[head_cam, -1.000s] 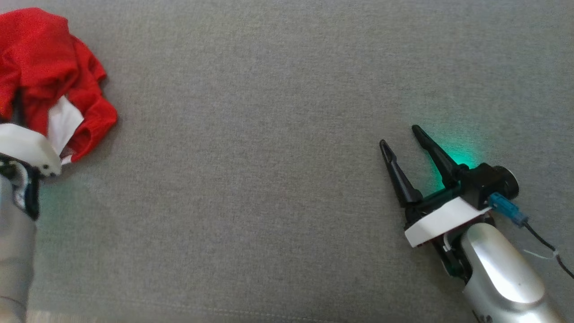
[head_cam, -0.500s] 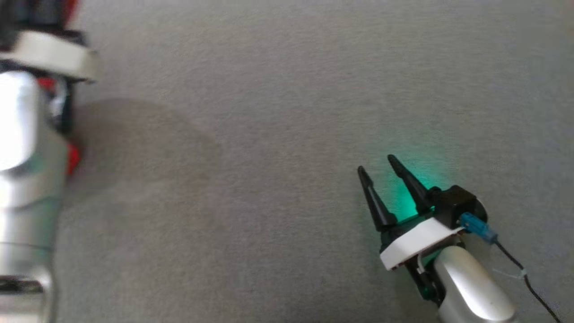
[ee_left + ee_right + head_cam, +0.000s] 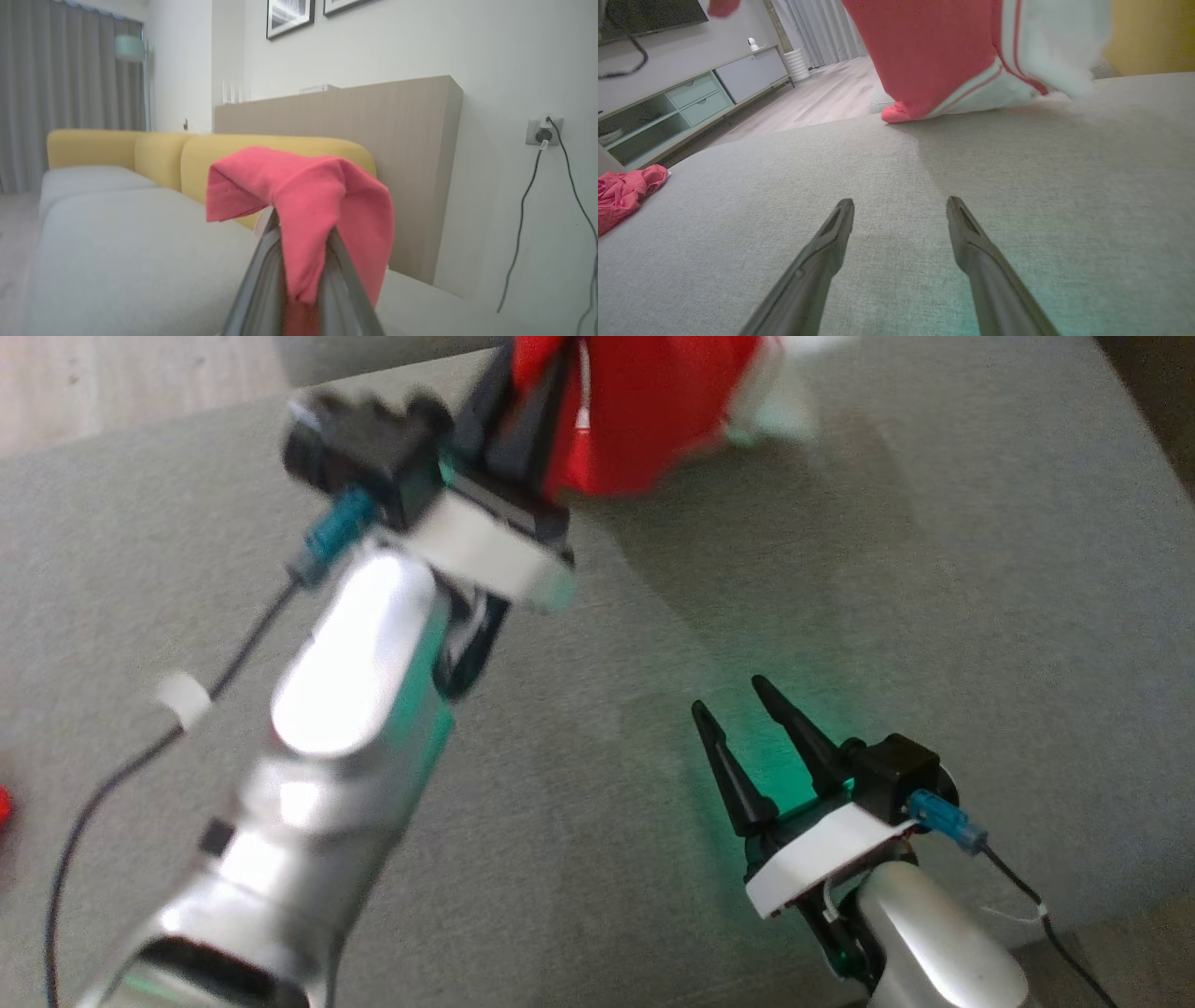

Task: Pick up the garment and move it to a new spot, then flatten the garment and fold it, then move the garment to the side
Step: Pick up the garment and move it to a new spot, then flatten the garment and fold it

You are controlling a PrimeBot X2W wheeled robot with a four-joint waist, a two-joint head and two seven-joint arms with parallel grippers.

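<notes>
Edges: The seat [image 3: 980,616] is bounded at the head view's upper left by an edge with floor [image 3: 121,383] beyond it. Another edge is cut across the lower right corner, near the right arm.
Open room: A wide bare stretch of seat is left ahead of the right gripper [image 3: 728,695] and to both sides of it.
Garment: The garment [image 3: 653,411] is held up over the far part of the seat. Its lower end hangs at seat level, but contact cannot be told.
Left gripper: The left gripper [image 3: 523,392] is raised, and its jaws are clamped on a fold of the garment, which is draped over both fingers.
Right gripper: It is kept low over the seat, with its jaws spread wide and nothing between them.
Around: A second red cloth [image 3: 621,196] is lying near the seat's edge, well apart from both grippers. A yellow backrest [image 3: 159,149], a wooden panel [image 3: 397,140] and a wall socket [image 3: 542,133] with cables are seen behind the seat. A low cabinet [image 3: 691,98] stands across the floor.
In the way: The left forearm is stretched across the seat's left half.
Materials: The seat is of a grey woven fabric. The garment is soft red knit with a white part edged in red stripes. The fingers are dark, long and tapered.
</notes>
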